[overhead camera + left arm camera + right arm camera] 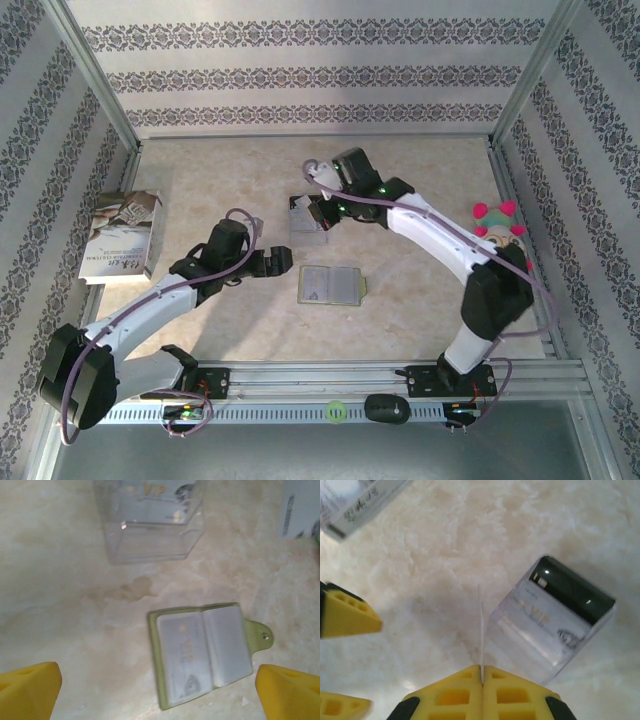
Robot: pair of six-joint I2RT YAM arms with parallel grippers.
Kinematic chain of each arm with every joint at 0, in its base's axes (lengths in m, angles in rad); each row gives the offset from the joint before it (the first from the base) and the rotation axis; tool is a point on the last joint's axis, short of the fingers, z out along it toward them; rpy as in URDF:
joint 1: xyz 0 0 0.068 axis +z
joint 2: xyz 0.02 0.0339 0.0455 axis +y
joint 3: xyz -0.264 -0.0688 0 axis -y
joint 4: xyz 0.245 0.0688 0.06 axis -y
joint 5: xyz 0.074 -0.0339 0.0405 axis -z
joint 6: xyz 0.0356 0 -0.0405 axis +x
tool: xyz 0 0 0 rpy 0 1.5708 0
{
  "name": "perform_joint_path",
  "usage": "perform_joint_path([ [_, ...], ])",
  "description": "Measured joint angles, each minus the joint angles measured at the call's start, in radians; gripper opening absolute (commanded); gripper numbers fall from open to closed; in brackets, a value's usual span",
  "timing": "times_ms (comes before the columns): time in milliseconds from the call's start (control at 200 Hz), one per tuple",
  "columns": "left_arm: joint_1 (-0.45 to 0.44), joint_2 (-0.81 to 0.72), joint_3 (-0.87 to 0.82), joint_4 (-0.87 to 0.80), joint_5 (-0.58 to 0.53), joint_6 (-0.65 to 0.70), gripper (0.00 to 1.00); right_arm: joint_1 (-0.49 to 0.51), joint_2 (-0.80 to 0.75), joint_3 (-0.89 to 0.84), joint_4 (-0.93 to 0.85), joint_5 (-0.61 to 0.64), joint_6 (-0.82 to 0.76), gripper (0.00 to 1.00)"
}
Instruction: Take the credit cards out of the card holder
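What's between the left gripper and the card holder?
Nothing visible. The left gripper is open and faces the card holder, which lies unfolded on the bare table. The clear box sits beyond it, apart.

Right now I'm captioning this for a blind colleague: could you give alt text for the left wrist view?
An olive card holder lies open on the pale table, a VIP-marked card in its left pocket, between the yellow fingertips of the open left end effector. Beyond it stands a clear plastic box.

The card holder is olive-green with pale grey pockets, the table mottled cream, the walls grey-striped.
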Motion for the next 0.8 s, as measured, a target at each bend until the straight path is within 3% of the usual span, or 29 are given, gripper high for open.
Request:
perform_joint_path([
  [330, 0.066, -0.030, -0.010, -0.082, -0.002, 0.000, 1.00, -0.004, 0.263, 0.280, -0.191, 0.076, -0.451, 0.00],
  [799, 0.088, 0.059, 0.020, -0.110, -0.005, 0.008, 1.00, -0.024, 0.406, 0.404, -0.235, 0.111, -0.710, 0.00],
])
